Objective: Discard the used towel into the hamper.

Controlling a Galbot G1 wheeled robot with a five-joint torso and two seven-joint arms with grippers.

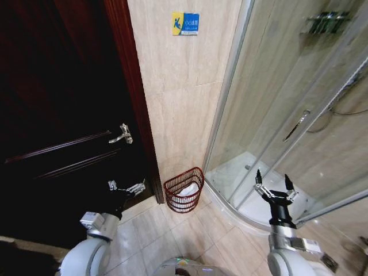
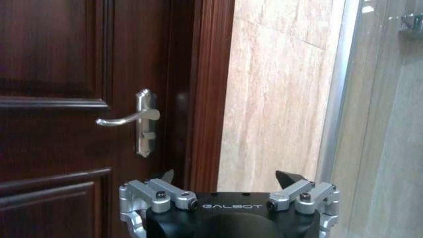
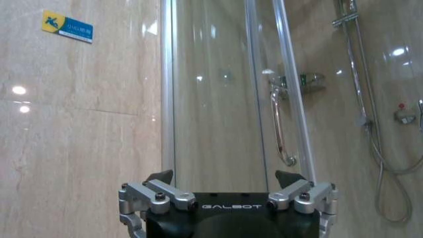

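- The hamper (image 1: 184, 190) stands on the tiled floor in the corner, between the dark wooden door (image 1: 63, 115) and the curved glass shower enclosure (image 1: 276, 115), its rim close against the marble wall (image 1: 178, 86). Something white — judged to be the towel (image 1: 188, 190) — already lies inside it.
- The left gripper (image 1: 126, 187) is held low in front of the door, below the door handle (image 1: 122, 135), its fingers spread wide and holding nothing; the left wrist view looks past the parted tips at the handle and door frame.
- The right gripper (image 1: 275, 185) is raised in front of the shower glass, its 2 fingers also spread wide and empty.
- Risk 1: the right gripper sits near the glass panel — a careless swing or turn of the base could knock the tips against it.
- Risk 2: the left gripper is near the door and frame; a forward reach could scrape the wood or catch the handle.
- Risk 3: the hamper is light open wire, so a drive forward or a low arm sweep could tip it and spill the towel.
- Risk 4: how deep the towel sits cannot be told; if it hangs near the rim, a nudge could pull it out.
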